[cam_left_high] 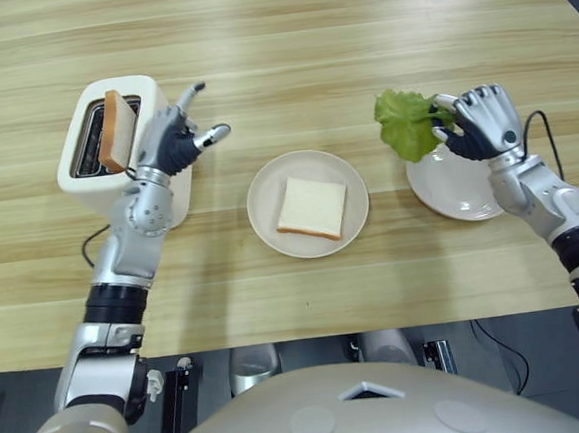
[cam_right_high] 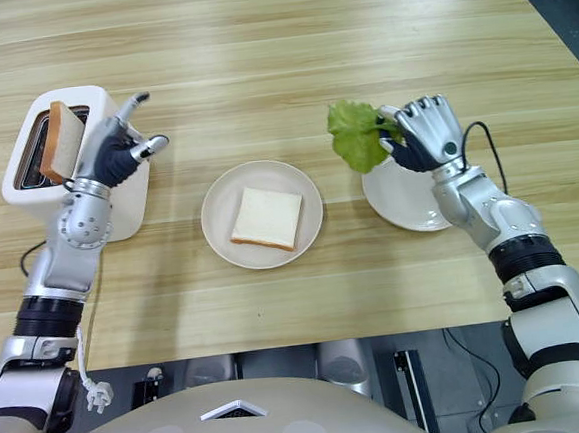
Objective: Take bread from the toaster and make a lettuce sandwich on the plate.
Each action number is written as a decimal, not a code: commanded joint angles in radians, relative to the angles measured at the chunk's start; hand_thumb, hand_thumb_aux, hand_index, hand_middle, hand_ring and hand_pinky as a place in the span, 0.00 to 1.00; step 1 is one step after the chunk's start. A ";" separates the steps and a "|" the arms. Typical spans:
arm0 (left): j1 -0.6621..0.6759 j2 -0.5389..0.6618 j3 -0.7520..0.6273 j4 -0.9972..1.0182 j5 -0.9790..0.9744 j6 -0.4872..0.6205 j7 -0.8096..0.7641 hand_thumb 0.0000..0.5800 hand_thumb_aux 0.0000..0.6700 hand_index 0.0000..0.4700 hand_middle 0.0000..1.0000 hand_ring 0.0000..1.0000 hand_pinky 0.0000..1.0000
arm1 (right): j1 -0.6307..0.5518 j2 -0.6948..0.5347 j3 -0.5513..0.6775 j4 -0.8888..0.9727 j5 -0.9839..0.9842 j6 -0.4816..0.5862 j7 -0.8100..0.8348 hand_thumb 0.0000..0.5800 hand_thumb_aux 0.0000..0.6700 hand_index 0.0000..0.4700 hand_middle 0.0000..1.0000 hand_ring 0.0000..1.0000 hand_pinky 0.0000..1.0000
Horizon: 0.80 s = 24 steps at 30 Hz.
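Taking the middle plate (cam_left_high: pixel 264 203) as our marker on the bench (cam_left_high: pixel 305 35), we find the toaster (cam_left_high: pixel 94 184) well to its left. A toast slice (cam_left_high: pixel 117 128) stands up out of the slot, leaning a little. We judge it is raised like that so it can be pinched from above.

The left robot hand (cam_left_high: pixel 175 137) sits between the toaster and the middle plate, just beside the toaster's near wall. Its fingers are mostly curled, with the index finger and thumb sticking out, and it grips nothing. We read this as a hand moving past the second slice, which is not yet taken.

On the middle plate one bread slice (cam_left_high: pixel 312 207) lies flat and roughly centred. It is the base of the sandwich and nothing is on it yet.

To the right of the middle plate, the right robot hand (cam_left_high: pixel 483 121) is clenched on a lettuce leaf (cam_left_high: pixel 407 122). It holds the leaf up off a side plate (cam_left_high: pixel 453 189), with the free end towards the middle plate. We take it that the leaf goes on the bread slice next.

Some things we cannot settle. The left robot hand hides part of the toaster's side, so we cannot tell whether its palm touches the toaster. The toaster slots are too dark to show whether another slice sits inside. The fingers cover the stem end of the lettuce leaf, and hand and leaf hide the far rim of the side plate.
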 commanded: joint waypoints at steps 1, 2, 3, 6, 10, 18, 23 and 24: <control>0.049 0.027 0.092 -0.142 -0.003 0.061 -0.019 0.00 0.00 0.00 0.96 0.96 0.96 | -0.003 0.041 0.006 -0.058 0.002 -0.022 0.063 1.00 1.00 0.98 1.00 1.00 1.00; 0.065 0.031 0.114 -0.176 -0.003 0.070 -0.022 0.00 0.00 0.00 0.85 0.85 0.85 | -0.008 0.062 0.018 -0.061 -0.002 -0.033 0.078 1.00 1.00 0.98 1.00 1.00 1.00; 0.079 0.034 0.133 -0.209 -0.003 0.079 -0.026 0.00 0.00 0.00 0.85 0.85 0.85 | -0.017 0.085 0.032 -0.055 -0.003 -0.047 0.094 1.00 1.00 0.98 1.00 1.00 1.00; 0.111 0.036 0.177 -0.298 0.001 0.104 -0.037 0.00 0.00 0.00 0.78 0.78 0.78 | -0.037 0.148 0.065 -0.030 -0.008 -0.090 0.136 1.00 1.00 0.98 1.00 1.00 1.00; 0.137 0.053 0.241 -0.383 0.033 0.138 -0.034 0.00 0.00 0.00 0.00 0.00 0.00 | -0.076 0.242 0.115 0.052 0.000 -0.145 0.203 1.00 1.00 0.98 1.00 1.00 1.00; 0.168 0.110 0.317 -0.271 0.139 0.168 0.041 0.00 0.00 0.00 0.00 0.00 0.00 | -0.142 0.380 0.188 0.211 -0.020 -0.205 0.234 1.00 1.00 0.98 1.00 1.00 1.00; 0.203 0.104 0.348 -0.262 0.112 0.164 0.047 0.00 0.00 0.00 0.00 0.00 0.00 | -0.136 0.376 0.207 0.285 -0.015 -0.213 0.262 1.00 1.00 0.98 1.00 1.00 1.00; 0.207 0.105 0.353 -0.261 0.110 0.165 0.046 0.00 0.00 0.00 0.00 0.00 0.00 | -0.130 0.371 0.206 0.289 -0.009 -0.217 0.273 1.00 1.00 0.98 1.00 1.00 1.00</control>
